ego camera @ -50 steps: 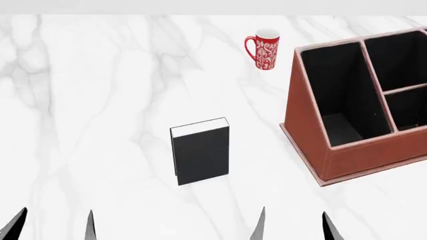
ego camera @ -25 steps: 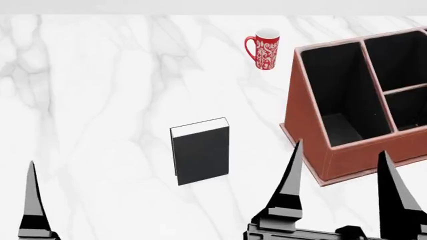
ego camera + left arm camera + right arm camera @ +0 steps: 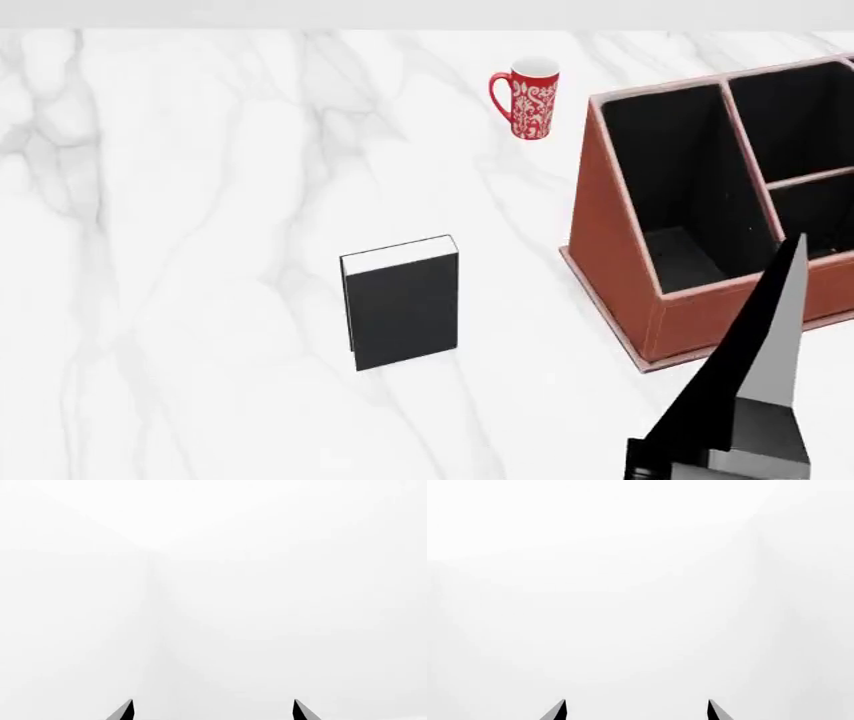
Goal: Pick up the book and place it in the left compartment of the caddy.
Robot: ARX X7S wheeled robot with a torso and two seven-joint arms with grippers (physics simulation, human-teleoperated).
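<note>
right gripper (image 3: 635, 711): 2 black fingertips apart in right wrist view, nothing between them, jaws spread; only blank white ahead. In head view 1 dark pointed finger (image 3: 754, 375) rises at lower right, overlapping the near wall of the caddy.
left gripper (image 3: 212, 711): 2 black fingertips apart in left wrist view, jaws spread, empty; faces plain white with a faint vertical seam. Not visible in head view.
table (image 3: 200, 300): white marble, grey veins, carries everything.
book (image 3: 400, 303): black cover, white page edge on its far end, on the table near centre, untouched, well apart from both grippers, left of the caddy with bare marble between.
caddy (image 3: 617, 270): reddish-brown, sloped sides, pale rims, black lining, on the table at right, cut by frame edge.
left compartment (image 3: 674, 205): long black-lined bay nearest the book, nothing visible in it; 2 shorter bays to its right split by a crossbar.
mug (image 3: 527, 97): red with white pattern, upright, far side, handle to the left, just beyond the caddy's far left corner, apart from it.
</note>
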